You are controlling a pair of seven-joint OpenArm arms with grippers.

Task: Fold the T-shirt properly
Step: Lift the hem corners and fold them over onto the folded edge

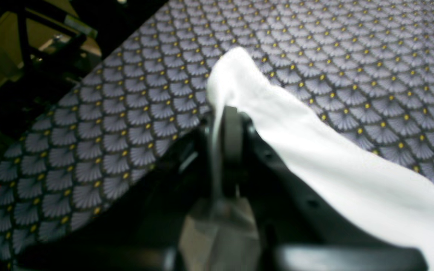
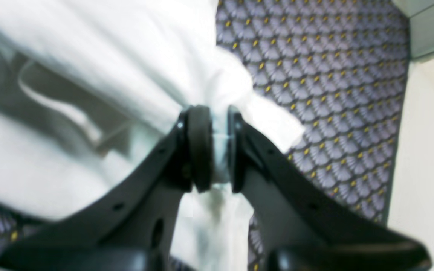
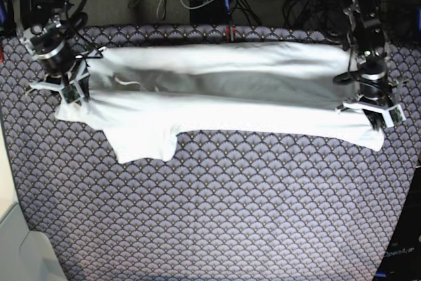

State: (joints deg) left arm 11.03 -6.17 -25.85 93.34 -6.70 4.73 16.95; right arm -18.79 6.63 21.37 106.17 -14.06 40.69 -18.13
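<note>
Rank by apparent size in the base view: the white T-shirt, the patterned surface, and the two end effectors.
1. Patterned surface
2. T-shirt
3. Left end effector and right end effector: these look about alike, too close to rank.

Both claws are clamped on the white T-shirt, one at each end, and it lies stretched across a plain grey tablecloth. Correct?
Not quite. The surface is not plain grey: it is patterned, with fan-shaped scales and small yellow dots, as the base view shows. The rest holds: the left claw and the right claw are each shut on the T-shirt, one at each end.
</note>
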